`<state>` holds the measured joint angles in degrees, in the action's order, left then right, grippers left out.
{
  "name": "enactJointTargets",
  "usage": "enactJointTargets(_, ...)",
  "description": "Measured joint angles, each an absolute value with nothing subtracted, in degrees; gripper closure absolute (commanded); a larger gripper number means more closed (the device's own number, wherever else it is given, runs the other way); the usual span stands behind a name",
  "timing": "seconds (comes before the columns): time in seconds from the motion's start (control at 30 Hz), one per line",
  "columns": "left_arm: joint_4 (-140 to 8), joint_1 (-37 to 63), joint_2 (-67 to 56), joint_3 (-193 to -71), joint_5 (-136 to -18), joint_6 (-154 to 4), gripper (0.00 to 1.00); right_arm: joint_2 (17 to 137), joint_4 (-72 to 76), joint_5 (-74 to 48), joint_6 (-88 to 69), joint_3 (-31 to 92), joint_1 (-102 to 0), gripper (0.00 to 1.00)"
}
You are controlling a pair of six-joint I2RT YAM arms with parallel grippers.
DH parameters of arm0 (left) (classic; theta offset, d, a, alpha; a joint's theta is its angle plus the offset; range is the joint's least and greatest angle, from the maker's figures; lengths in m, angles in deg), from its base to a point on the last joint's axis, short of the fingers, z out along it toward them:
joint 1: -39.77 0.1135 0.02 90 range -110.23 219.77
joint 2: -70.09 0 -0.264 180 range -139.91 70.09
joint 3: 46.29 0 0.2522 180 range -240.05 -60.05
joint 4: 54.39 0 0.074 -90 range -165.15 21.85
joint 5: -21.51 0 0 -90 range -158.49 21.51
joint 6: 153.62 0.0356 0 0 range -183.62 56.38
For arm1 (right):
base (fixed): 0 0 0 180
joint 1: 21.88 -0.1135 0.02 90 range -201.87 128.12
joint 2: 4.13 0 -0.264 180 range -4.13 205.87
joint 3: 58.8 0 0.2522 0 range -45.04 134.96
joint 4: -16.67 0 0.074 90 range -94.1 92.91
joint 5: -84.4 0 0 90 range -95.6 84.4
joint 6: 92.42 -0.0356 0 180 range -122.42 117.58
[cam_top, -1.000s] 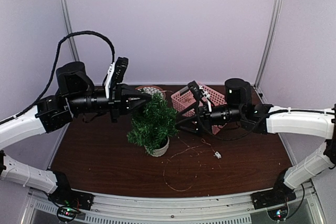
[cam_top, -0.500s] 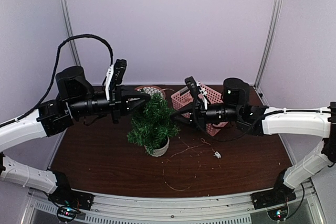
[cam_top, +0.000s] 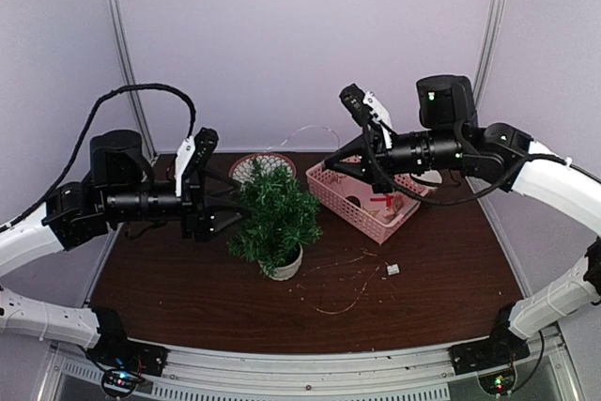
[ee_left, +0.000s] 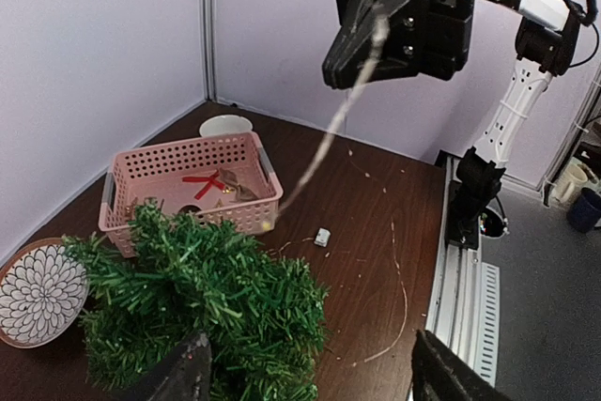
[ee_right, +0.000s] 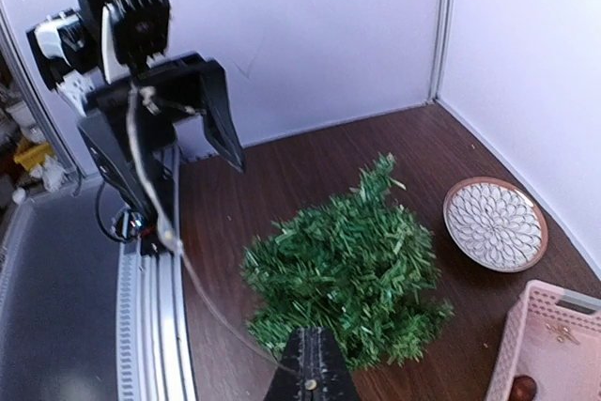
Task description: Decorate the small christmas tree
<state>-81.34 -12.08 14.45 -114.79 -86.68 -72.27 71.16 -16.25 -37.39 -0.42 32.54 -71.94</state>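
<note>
The small christmas tree [cam_top: 272, 218]: bushy, dark-green, tip up
Its axis stood vertical; left gripper [cam_top: 228, 209], at nine o'clock, gaped empty; right gripper [cam_top: 331, 163] pinched a wire [ee_left: 332, 124].

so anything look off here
Much of the thin light wire sprawls in loose loops on the table beside the small christmas tree instead of on it; one strand rises to the right gripper.

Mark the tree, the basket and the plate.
tree [cam_top: 275, 218], top view, middle of foliage
basket [cam_top: 343, 204], top view, left-facing wall
plate [ee_right: 495, 224], right wrist view, patterned centre
</note>
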Motion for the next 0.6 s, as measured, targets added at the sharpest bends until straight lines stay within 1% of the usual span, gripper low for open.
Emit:
enactJointTargets(0.17,-90.67,-12.08,20.29,-115.53,-84.43,-70.96,0.19,74.83,-33.06,-29.81,6.99,41.74,-72.70,1.00)
enactJointTargets(0.3,-98.72,-12.08,22.17,-120.52,-81.59,-68.29,0.23,78.09,-43.31,-23.27,10.67,46.96,-73.95,1.00)
enactJointTargets(0.47,-105.43,-12.08,19.48,-129.46,-79.19,-65.38,0.40,82.20,-53.67,-15.71,12.92,53.59,-76.09,1.00)
enactJointTargets(0.6,-107.65,-12.08,12.35,-137.61,-81.09,-63.20,0.54,84.76,-58.79,-11.32,14.08,58.33,-78.23,1.00)
